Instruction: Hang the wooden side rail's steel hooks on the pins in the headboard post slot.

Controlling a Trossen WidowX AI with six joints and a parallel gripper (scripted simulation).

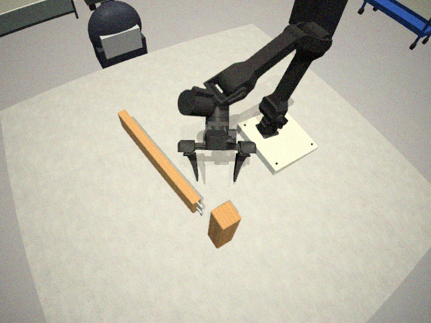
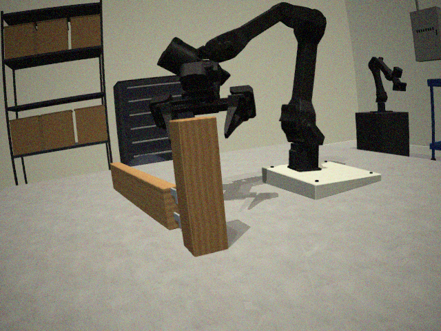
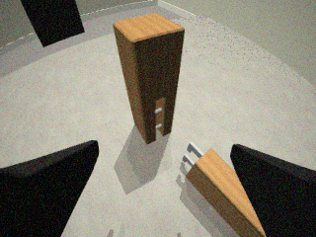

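The wooden side rail (image 1: 159,163) (image 2: 140,194) (image 3: 224,183) rests along its length on the table. Two steel hooks (image 1: 199,208) (image 3: 196,149) stick out of its near end, apart from the post. The headboard post (image 1: 226,214) (image 2: 199,185) (image 3: 158,64) stands upright beside that end. In the wrist view its slot (image 3: 159,118) is low on the side facing the camera, with two pins across it. My gripper (image 1: 215,181) (image 3: 165,150) is wide open and empty, above the table between the rail and the robot base. In the exterior view the post partly hides it.
The white base plate (image 1: 289,149) (image 2: 342,174) under my arm is right of the gripper in the top and exterior views. A dark bin (image 1: 114,21) stands beyond the table edge. Shelving (image 2: 53,96) and a dark slatted panel (image 2: 142,107) stand in the background.
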